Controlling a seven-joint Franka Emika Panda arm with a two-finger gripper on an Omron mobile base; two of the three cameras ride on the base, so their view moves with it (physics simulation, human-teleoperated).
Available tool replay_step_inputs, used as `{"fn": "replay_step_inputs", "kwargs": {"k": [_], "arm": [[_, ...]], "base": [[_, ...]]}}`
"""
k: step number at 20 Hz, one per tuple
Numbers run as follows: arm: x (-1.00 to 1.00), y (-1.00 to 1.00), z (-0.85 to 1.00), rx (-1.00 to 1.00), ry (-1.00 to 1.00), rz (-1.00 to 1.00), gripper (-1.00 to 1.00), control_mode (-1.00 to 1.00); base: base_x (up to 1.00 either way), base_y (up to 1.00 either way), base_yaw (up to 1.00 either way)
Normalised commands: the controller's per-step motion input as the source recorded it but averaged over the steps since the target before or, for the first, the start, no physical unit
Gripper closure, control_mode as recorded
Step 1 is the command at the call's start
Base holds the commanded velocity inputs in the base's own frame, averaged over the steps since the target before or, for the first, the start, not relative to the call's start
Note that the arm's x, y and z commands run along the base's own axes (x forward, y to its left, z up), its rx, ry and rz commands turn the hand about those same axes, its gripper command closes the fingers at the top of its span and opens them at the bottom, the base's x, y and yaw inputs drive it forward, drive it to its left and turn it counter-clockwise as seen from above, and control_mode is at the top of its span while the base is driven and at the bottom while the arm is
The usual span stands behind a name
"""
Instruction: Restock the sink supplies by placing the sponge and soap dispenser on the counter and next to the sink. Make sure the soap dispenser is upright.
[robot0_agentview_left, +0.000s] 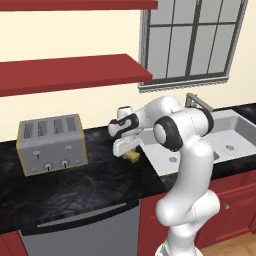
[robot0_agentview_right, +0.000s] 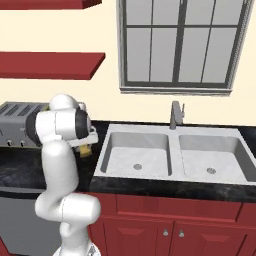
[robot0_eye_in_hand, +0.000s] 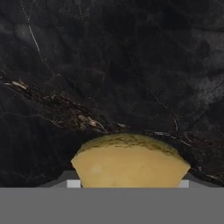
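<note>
My gripper (robot0_agentview_left: 127, 149) points down at the black speckled counter (robot0_agentview_left: 90, 185), just left of the sink (robot0_agentview_left: 227, 134). It is shut on the sponge (robot0_agentview_left: 133, 156), a yellow-tan block with a darker mottled edge. In the hand view the sponge (robot0_eye_in_hand: 129, 164) sits between the jaws, with the dark counter (robot0_eye_in_hand: 109, 65) close behind it. I cannot tell whether the sponge touches the stone. From the right base view the sponge (robot0_agentview_right: 86, 150) peeks out beside my arm, near the sink's (robot0_agentview_right: 137, 150) left rim. The soap dispenser is out of view.
A silver four-slot toaster (robot0_agentview_left: 50, 145) stands on the counter to the left of the gripper. The grey faucet (robot0_agentview_right: 175, 115) rises behind the double basin. Red shelves (robot0_agentview_left: 75, 75) hang on the wall above, and a dishwasher front (robot0_agentview_left: 85, 235) sits below the counter.
</note>
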Motion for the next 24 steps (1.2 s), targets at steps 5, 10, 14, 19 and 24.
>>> {"fn": "replay_step_inputs", "kwargs": {"k": [5,10,14,19,24], "arm": [[0.23,0.16,-0.5,-0.02,-0.03,0.0,-1.0,-1.0],[-0.14,0.0,-0.1,0.0,-0.23,0.0,-1.0,-1.0],[-0.34,0.0,0.01,0.0,-0.25,0.0,-1.0,-1.0],[-0.35,-0.01,0.25,0.0,-0.3,0.0,-1.0,-1.0],[-0.49,-0.01,0.49,0.0,-0.36,-0.03,-1.0,-1.0]], "base": [[0.0,0.0,0.0],[0.0,0.0,0.0],[0.0,0.0,0.0],[0.0,0.0,0.0],[0.0,0.0,0.0]]}}
